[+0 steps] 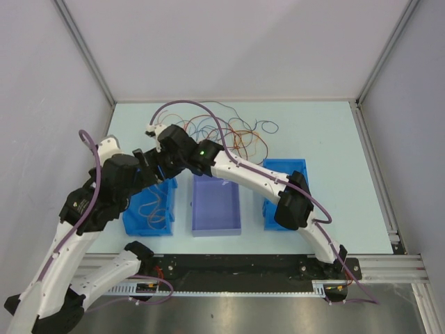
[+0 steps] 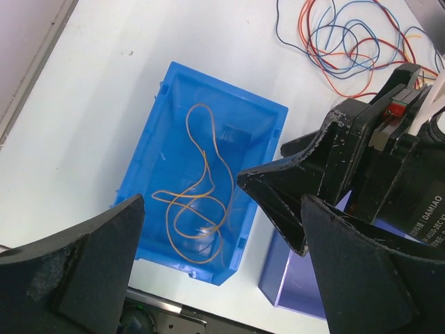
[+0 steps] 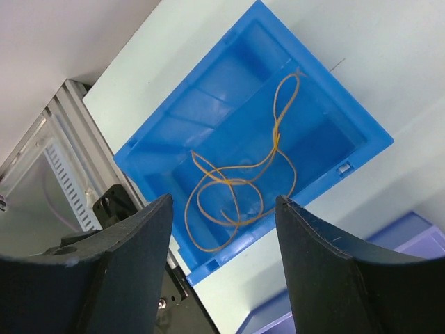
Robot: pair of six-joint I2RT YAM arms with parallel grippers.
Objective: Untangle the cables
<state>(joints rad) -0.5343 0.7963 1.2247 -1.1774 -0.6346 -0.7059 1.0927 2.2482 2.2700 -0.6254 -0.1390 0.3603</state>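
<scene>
1 orange cable (image 3: 240,182) lies in a bin (image 2: 156,153); left claw (image 2: 222,202), right claw (image 3: 222,202) released.

Overhead view facing down, 2 wrist views close, sharing blue bin (image 2: 229,90)

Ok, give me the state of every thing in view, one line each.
left tool: open, empty, over the left blue bin
right tool: open, empty, over the same bin
orange cable: loose loops, lying in that bin
left blue bin: upright, holds only the orange cable
cable tangle: tangled, on the table beyond the bins
purple bin: upright, looks empty
right blue bin: upright, mostly hidden by right arm, contents unclear
</scene>
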